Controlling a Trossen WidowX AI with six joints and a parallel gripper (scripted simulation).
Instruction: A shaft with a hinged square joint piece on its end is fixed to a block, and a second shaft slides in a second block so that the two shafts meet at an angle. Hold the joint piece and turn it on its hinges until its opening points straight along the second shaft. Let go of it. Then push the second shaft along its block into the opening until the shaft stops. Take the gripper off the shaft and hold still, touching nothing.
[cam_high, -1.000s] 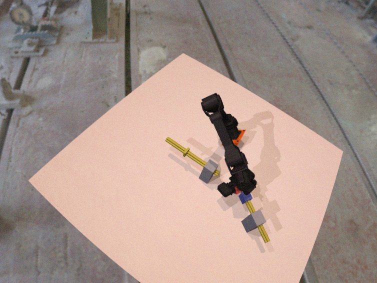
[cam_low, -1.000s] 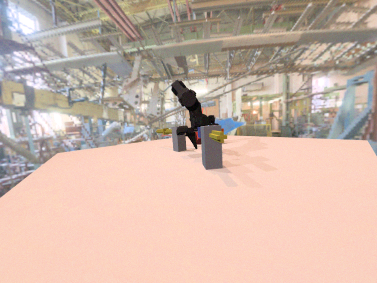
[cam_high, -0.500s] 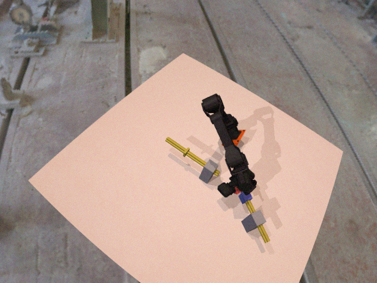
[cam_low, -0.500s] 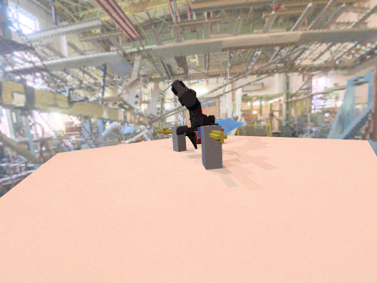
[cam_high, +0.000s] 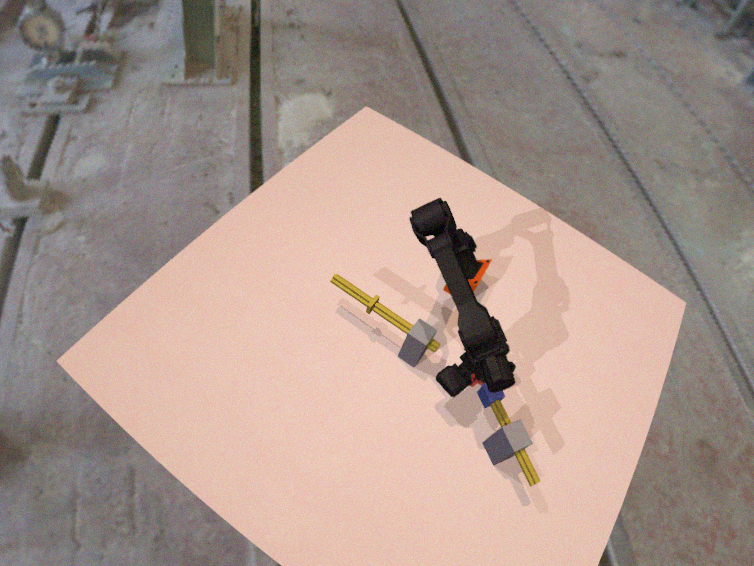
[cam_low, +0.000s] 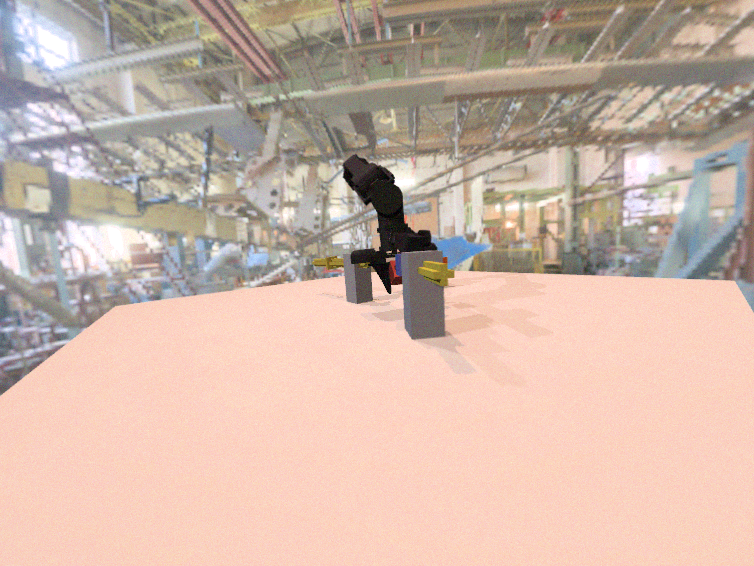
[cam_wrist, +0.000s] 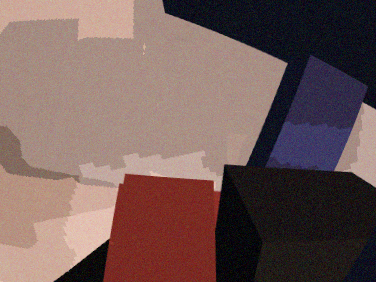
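Note:
The red joint piece (cam_high: 476, 380) (cam_low: 395, 272) (cam_wrist: 165, 230) is hinged at the blue part (cam_high: 490, 396) (cam_wrist: 310, 145) on the end of the first yellow shaft (cam_high: 527, 467) (cam_low: 433, 272). That shaft runs through a grey block (cam_high: 510, 439) (cam_low: 423, 304). My gripper is shut on the red joint piece; its fingers are mostly hidden in the top and exterior views, and a dark finger (cam_wrist: 305, 215) lies against the red piece in the wrist view. The second yellow shaft (cam_high: 392, 318) (cam_low: 328, 262), with a collar, passes through another grey block (cam_high: 417, 343) (cam_low: 358, 286), its near end short of the joint piece. The opening's direction is hidden.
The arm (cam_high: 456, 280) (cam_low: 389, 213) reaches over from its orange base plate (cam_high: 481, 275), passing to the right of the second shaft's block in the top view. The pink table top (cam_high: 243, 396) (cam_low: 304, 426) lies under both blocks and carries the arm's shadows.

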